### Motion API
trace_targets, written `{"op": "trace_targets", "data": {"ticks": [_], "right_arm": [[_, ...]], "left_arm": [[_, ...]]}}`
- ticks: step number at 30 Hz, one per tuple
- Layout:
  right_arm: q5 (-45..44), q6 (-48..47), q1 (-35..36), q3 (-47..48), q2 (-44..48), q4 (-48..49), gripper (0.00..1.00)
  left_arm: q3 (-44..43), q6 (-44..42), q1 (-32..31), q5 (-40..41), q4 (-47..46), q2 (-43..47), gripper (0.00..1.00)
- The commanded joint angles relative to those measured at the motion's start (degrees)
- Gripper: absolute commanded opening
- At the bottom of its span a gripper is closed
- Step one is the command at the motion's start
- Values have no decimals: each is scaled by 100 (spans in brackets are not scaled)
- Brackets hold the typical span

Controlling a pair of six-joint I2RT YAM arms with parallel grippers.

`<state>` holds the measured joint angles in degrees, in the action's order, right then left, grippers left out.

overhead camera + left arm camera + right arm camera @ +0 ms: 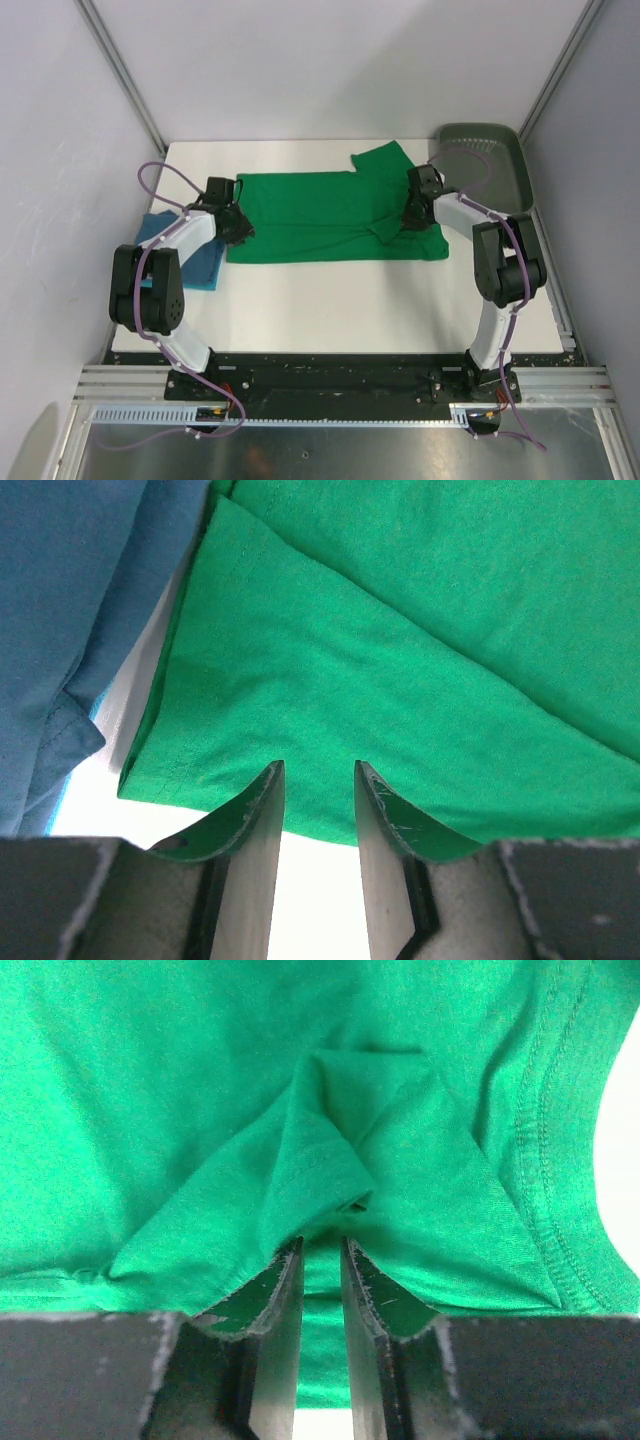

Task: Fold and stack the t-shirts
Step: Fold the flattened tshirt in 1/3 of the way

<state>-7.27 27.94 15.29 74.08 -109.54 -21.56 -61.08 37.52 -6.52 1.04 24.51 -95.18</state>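
Green shirt (pixel 330 215): laid flat and sideways mid-surface (pixel 330 300), partly folded; a sleeve sticks out at its far right corner.
Blue shirt (pixel 205 262): folded in a stack just beside the green shirt's left edge, partly hidden under the left arm, and judged to be already done.
Left hand (pixel 318 770): set low at the green shirt's left edge with the jaws parted. The hem and bare surface are seen through the gap and nothing is gripped. It is probably placed there so the edge can be taken or steadied.
Right hand (pixel 322 1242): set over the green shirt's right part, jaws nearly together. A raised pleat of cloth stands at the tips; whether it is clenched on that pleat cannot be told.
Tray (pixel 510 170): beyond the green shirt's right end, apart from it.
Step judged: the green shirt is being folded, and stacking has already begun.
Why both ends: the shirt is far wider than either hand, so two holds are needed to keep a fold straight.
Risk judged: one layer may be lifted alone, leaving the fold creased.
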Motion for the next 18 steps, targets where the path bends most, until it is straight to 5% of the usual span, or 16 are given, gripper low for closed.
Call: {"op": "trace_targets", "data": {"ticks": [1, 13, 18], "right_arm": [[-132, -58, 10, 354, -128, 65, 27], [10, -91, 69, 1751, -1054, -254, 29], [-75, -61, 78, 2407, -1304, -349, 40]], "left_arm": [[-44, 1, -24, -60, -130, -17, 38], [-85, -31, -13, -241, -122, -43, 38], [-88, -54, -4, -259, -127, -58, 38]]}}
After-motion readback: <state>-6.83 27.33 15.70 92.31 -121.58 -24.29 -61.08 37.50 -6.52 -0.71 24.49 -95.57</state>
